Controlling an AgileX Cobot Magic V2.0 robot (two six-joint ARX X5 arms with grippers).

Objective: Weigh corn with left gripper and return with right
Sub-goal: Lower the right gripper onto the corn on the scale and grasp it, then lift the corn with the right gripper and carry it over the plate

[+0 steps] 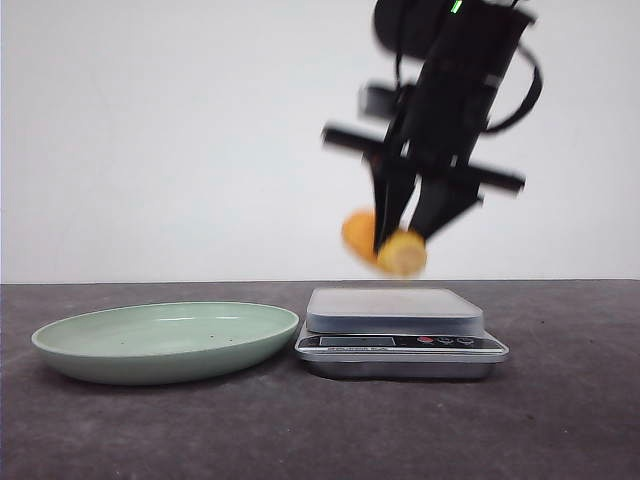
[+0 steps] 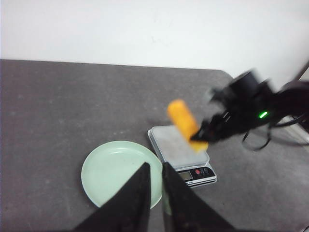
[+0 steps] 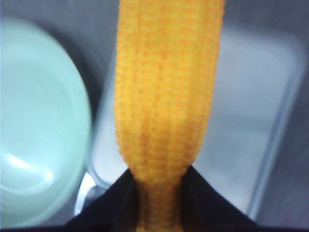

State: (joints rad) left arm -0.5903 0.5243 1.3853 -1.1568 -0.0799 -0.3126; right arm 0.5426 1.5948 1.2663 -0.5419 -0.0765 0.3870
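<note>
The corn is a short yellow-orange cob. My right gripper is shut on it and holds it tilted in the air, a little above the silver kitchen scale. In the right wrist view the corn sticks out from between the two black fingers, over the scale's platform. My left gripper is shut with only a thin slit between its fingers and holds nothing. It hangs high over the plate and sees the corn and the right gripper. It is out of the front view.
A shallow pale green plate lies just left of the scale on the dark table, with nothing on it. The scale has a display and buttons on its near side. A white wall stands behind the table.
</note>
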